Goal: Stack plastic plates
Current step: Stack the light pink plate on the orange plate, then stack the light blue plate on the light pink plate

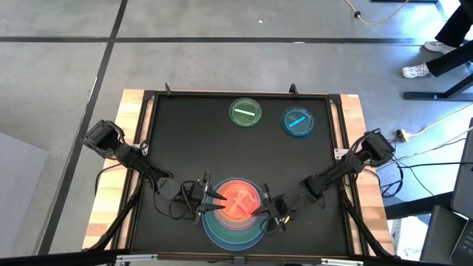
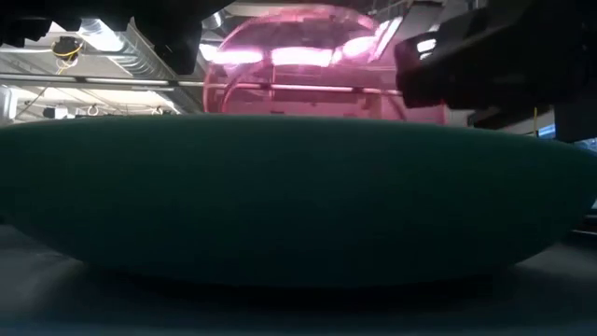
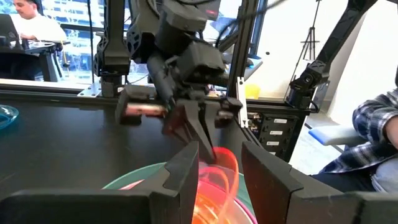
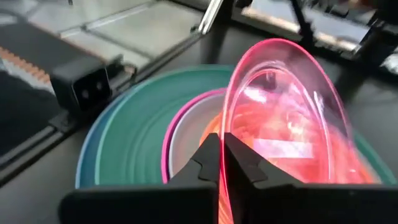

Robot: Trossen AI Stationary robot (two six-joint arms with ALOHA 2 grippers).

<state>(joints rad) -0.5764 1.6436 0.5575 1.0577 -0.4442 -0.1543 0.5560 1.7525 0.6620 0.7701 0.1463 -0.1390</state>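
A stack of plates sits near the table's near edge: a large blue plate (image 1: pixel 216 236) at the bottom, then a green one (image 4: pixel 127 143), a pink one (image 4: pixel 166 149) and a pale one (image 4: pixel 186 134), with a small orange one inside. A small translucent pink plate (image 4: pixel 280 99) stands tilted over the stack and also shows above the green dish (image 2: pixel 298 196) in the low view. My right gripper (image 4: pixel 221 163) is shut on it. My left gripper (image 3: pixel 221 171) is open at the stack's left side, its fingers on either side of the plates' glowing rim. My right gripper pinches the pink translucent plate's rim (image 4: pixel 225 134) between its two fingers. It comes slanting down from the table's right. The plate is steeply tilted over the stack. I cannot tell whether its lower edge rests on the orange plate. My left gripper: I cannot tell whether its fingers touch the rim.
A small green plate (image 1: pixel 245 112) and a small blue plate (image 1: pixel 298 121) lie apart near the table's far edge. Bare black tabletop (image 1: pixel 192 140) lies between them and the stack. People sit in the room beyond the table.
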